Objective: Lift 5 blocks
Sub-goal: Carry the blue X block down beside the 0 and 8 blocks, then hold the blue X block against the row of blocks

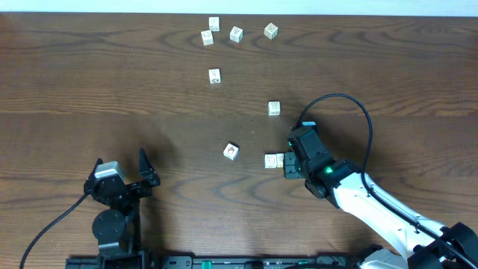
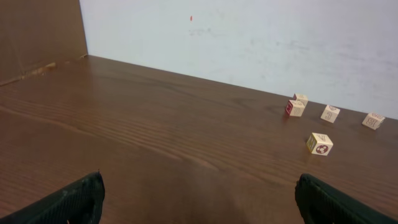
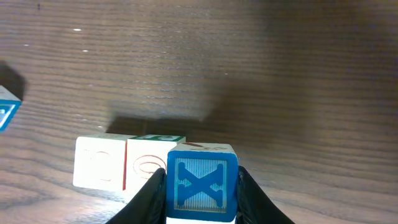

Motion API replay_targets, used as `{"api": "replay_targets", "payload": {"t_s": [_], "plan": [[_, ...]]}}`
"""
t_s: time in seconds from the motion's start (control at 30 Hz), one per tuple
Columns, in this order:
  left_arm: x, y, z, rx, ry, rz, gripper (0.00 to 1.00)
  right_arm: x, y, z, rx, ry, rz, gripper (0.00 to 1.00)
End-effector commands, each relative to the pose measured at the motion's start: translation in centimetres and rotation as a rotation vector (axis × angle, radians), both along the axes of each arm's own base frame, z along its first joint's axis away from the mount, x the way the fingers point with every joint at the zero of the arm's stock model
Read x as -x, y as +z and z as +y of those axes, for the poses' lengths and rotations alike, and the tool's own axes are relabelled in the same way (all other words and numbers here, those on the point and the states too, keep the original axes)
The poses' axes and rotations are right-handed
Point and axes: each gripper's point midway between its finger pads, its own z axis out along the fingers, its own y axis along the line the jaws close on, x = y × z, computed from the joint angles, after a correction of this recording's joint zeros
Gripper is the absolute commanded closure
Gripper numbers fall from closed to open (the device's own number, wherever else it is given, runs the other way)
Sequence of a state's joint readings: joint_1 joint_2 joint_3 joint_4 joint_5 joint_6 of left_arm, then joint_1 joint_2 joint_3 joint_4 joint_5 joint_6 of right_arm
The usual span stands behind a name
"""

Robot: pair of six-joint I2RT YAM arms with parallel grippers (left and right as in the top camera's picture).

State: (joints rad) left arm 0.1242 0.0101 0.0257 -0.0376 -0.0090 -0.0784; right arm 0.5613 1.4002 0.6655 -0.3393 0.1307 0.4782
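Observation:
My right gripper (image 3: pixel 202 186) is shut on a whitish block with a blue X (image 3: pixel 202 185), low over the table. In a row to its left are a white cube with a red oval and green top (image 3: pixel 144 163) and a plain whitish cube (image 3: pixel 99 163). From overhead, the right gripper (image 1: pixel 288 160) sits just right of this pair (image 1: pixel 273 160). Other blocks lie apart: one with a reddish-brown picture (image 1: pixel 231 152), one (image 1: pixel 274 108), one (image 1: pixel 214 75). My left gripper (image 1: pixel 123 178) stands open and empty at the front left, far from all blocks (image 2: pixel 319 144).
Several more cubes (image 1: pixel 236 33) cluster at the table's far edge, seen in the left wrist view before a white wall (image 2: pixel 249 37). A blue-marked cube (image 3: pixel 6 109) shows at the right wrist view's left edge. The right arm's black cable (image 1: pixel 351 101) loops over the table.

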Motion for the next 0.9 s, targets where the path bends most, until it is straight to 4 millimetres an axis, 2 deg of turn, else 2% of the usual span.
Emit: {"api": "replay_targets", "payload": {"t_s": [0.0,0.3,0.6,0.87], "plan": [[0.1,-1.8,0.4,0.006,0.021,0.05,0.02,0.3,-0.5,0.2,-0.001,0.009,0.013,0.98],[0.1,-1.8,0.4,0.006,0.021,0.05,0.02,0.2,-0.9,-0.4,0.033,-0.005,0.012,0.96],[0.1,-1.8,0.4,0.006,0.021,0.05,0.02,0.0,-2.8,-1.0,0.085,-0.022,0.04,0.97],[0.1,-1.8,0.4,0.006,0.021,0.05,0.02,-0.6,-2.9,-1.8,0.115,-0.05,0.02,0.98]]}}
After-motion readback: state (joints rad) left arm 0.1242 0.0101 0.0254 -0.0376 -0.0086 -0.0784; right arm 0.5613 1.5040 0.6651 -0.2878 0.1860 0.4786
